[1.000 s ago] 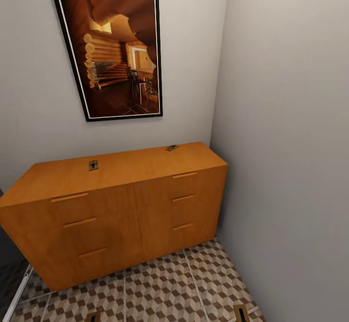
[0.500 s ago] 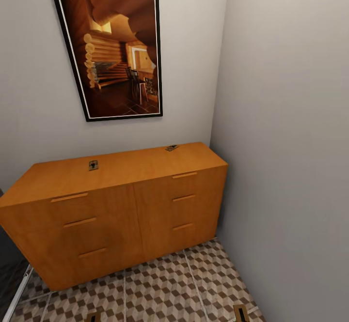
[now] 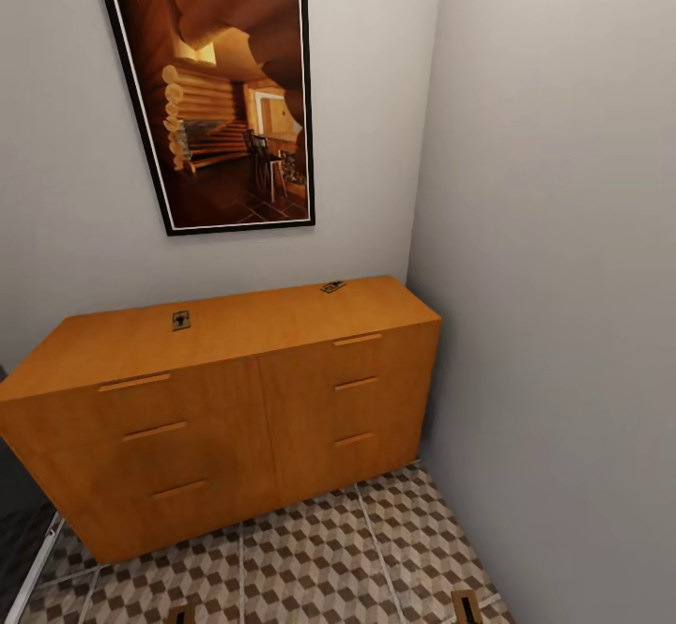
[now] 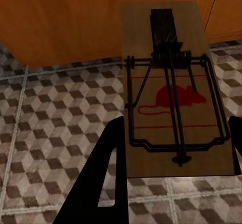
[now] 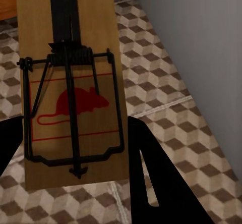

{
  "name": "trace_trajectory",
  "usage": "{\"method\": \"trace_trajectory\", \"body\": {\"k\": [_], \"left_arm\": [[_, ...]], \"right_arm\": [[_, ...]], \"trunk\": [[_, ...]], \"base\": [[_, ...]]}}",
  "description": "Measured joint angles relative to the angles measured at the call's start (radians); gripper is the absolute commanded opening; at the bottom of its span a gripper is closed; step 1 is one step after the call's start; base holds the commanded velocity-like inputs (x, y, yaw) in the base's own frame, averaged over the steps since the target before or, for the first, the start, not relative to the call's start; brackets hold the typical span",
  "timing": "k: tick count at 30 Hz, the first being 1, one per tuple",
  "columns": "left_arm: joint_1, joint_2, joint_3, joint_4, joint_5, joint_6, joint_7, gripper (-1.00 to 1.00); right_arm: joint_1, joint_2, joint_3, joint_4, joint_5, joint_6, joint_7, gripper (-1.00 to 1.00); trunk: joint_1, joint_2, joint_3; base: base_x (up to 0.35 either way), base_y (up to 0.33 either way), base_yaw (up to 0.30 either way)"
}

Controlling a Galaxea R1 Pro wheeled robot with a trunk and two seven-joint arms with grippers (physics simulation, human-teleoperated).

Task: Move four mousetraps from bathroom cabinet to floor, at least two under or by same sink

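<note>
mousetrap (image 4: 169, 90) in left end effector (image 4: 174, 148), same w/ right (image 5: 75, 143)

Two mousetraps (image 3: 181, 320) (image 3: 332, 286) atop cabinet (image 3: 235, 418), picture (image 3: 216, 89) above.

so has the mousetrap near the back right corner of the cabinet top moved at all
No. The mousetrap sits at the same spot on the cabinet top, just below the picture frame, as in both earlier head views.
</note>
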Motion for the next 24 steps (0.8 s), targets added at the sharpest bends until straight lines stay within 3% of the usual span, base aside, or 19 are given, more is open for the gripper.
{"method": "trace_trajectory", "body": {"k": [8, 24], "left_arm": [[0.000, 0.000, 0.000, 0.000, 0.000, 0.000, 0.000, -1.00], [0.000, 0.000, -0.001, 0.000, 0.000, 0.000, 0.000, -1.00]], "right_arm": [[-0.001, 0.001, -0.002, 0.000, -0.002, 0.000, -0.002, -1.00], [-0.001, 0.001, -0.002, 0.000, -0.002, 0.000, -0.003, -1.00]], "trunk": [[0.000, 0.000, -0.003], [0.000, 0.000, -0.013]], "base": [[0.000, 0.000, 0.123], [0.000, 0.000, 0.260]]}}
